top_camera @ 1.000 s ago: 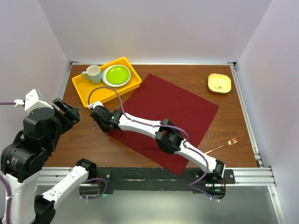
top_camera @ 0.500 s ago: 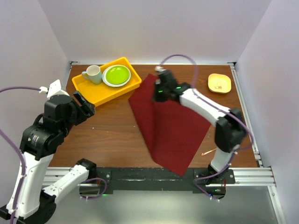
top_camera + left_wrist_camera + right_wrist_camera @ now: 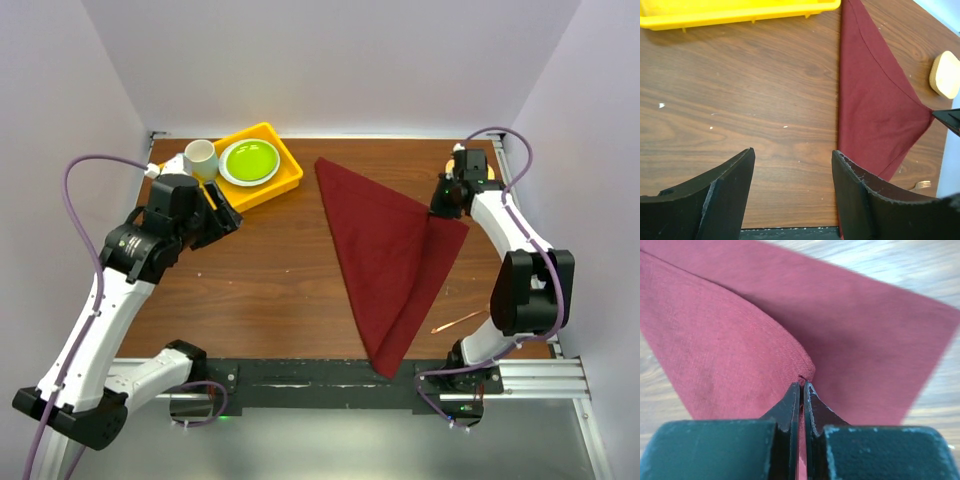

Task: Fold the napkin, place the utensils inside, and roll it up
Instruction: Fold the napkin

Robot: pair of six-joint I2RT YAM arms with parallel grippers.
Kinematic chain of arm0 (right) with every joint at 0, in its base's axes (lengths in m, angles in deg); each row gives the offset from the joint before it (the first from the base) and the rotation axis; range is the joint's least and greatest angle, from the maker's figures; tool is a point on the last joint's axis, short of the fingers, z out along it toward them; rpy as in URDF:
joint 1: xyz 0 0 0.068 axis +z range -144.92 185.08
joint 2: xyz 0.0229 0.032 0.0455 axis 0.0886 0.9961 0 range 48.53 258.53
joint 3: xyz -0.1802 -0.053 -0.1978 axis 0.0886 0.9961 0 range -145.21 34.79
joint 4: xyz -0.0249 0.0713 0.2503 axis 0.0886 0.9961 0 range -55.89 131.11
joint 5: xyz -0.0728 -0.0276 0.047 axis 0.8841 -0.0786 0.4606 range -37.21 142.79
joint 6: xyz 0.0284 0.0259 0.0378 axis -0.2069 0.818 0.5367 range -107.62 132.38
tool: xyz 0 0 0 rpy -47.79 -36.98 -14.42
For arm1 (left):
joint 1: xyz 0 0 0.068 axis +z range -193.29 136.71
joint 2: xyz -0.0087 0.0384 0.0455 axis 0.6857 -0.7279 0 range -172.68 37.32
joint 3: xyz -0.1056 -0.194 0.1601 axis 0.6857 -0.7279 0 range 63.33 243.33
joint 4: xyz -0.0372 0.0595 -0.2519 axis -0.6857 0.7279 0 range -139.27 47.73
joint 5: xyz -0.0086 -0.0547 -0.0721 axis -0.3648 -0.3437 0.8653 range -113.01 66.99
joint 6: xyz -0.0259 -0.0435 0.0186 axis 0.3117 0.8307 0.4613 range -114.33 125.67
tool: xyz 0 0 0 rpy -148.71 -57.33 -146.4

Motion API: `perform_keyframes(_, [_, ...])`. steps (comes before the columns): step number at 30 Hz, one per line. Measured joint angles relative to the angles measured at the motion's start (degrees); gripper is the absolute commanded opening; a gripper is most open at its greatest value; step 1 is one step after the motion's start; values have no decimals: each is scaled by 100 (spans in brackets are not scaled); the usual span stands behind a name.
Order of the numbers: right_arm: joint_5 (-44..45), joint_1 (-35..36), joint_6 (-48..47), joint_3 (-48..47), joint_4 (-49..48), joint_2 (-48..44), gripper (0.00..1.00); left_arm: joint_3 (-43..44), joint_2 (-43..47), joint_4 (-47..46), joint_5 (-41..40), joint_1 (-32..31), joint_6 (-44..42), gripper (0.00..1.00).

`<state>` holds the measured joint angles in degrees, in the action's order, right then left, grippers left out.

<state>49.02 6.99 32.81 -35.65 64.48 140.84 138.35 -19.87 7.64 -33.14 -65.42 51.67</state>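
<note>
The dark red napkin (image 3: 390, 250) is being folded into a triangle on the wooden table, its long edge running from the back centre to the front edge. My right gripper (image 3: 441, 210) is shut on the cloth's upper corner near the right point of the triangle; in the right wrist view the pinched fold (image 3: 715, 340) rises from the closed fingertips of that gripper (image 3: 801, 384). The copper fork (image 3: 460, 321) lies on bare wood right of the napkin, near the front. My left gripper (image 3: 225, 215) hovers open and empty left of the napkin (image 3: 875, 95), beside the tray.
A yellow tray (image 3: 270, 190) at the back left holds a green plate (image 3: 249, 160) and a mug (image 3: 200, 155). A small pale yellow dish (image 3: 946, 75) sits at the back right. Grey walls enclose the table on three sides.
My right gripper carried the napkin's left corner up and across toward the right corner, to turn the flat square into a triangle. The left arm swung in from the left edge toward the tray.
</note>
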Motion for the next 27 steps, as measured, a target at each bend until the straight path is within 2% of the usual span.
perform_keyframes(8, [87, -608, -155, -111, 166, 142, 0, -4, -46, -293, 411, 0, -7, 71])
perform_keyframes(18, [280, -697, -251, -114, 109, 302, 0, -7, -61, -564, 715, 0, -13, 71])
perform_keyframes(27, [343, -782, -323, -332, -48, 938, 0, -7, -264, -667, 863, 0, -15, 71])
